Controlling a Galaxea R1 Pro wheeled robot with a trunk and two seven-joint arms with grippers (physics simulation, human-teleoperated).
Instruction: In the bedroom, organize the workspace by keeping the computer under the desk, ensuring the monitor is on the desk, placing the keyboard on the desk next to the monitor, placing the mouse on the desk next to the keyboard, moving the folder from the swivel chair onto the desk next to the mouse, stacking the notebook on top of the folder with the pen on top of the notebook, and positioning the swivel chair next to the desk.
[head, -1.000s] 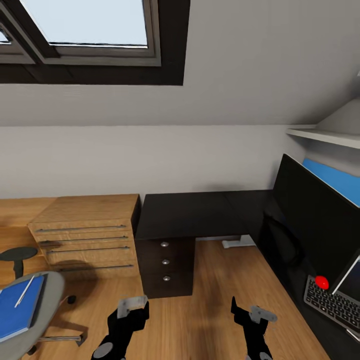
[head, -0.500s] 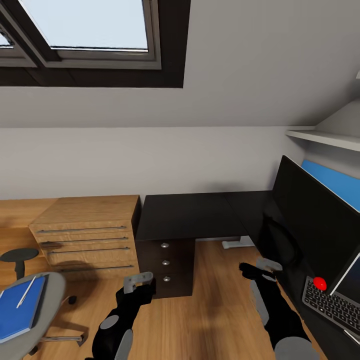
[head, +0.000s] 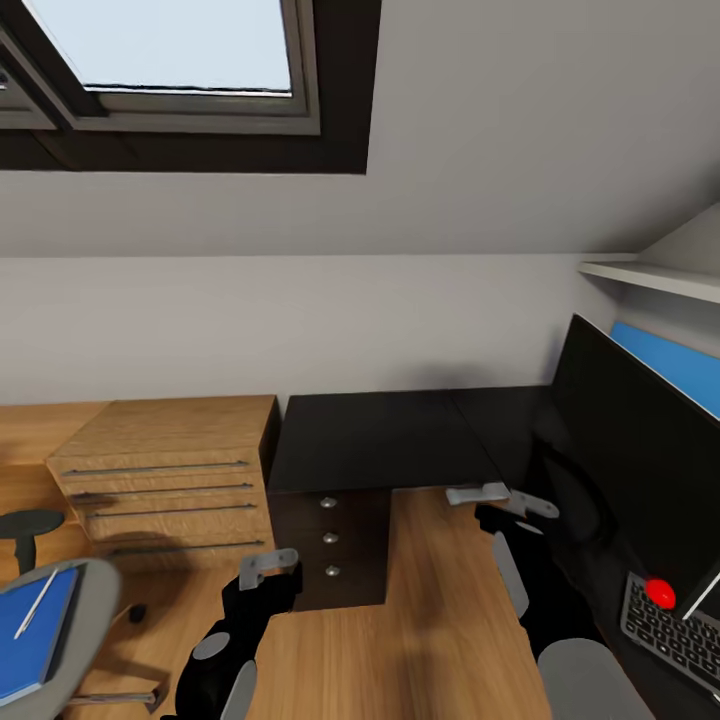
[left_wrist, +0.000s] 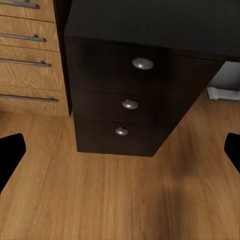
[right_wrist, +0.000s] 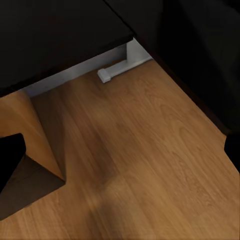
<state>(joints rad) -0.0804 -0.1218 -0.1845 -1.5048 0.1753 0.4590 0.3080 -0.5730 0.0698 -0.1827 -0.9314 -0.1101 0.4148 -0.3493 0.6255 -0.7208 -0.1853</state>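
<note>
The black L-shaped desk stands against the far wall. The dark monitor is on its right wing, with the keyboard in front of it. The red mouse lies on the keyboard. The grey swivel chair at lower left carries a flat blue item, folder or notebook, with a white pen on top. My left gripper hangs open over the floor facing the desk's drawers. My right gripper is open above the floor near the desk's inner corner.
A wooden chest of drawers stands left of the desk. The black drawer unit sits under the desk top. A white foot rests on the wood floor. A wall shelf and skylight are above.
My right arm has risen and reached forward toward the desk's inner corner. The left gripper has lifted a little. The view has shifted slightly, so the chair sits nearer the left edge.
</note>
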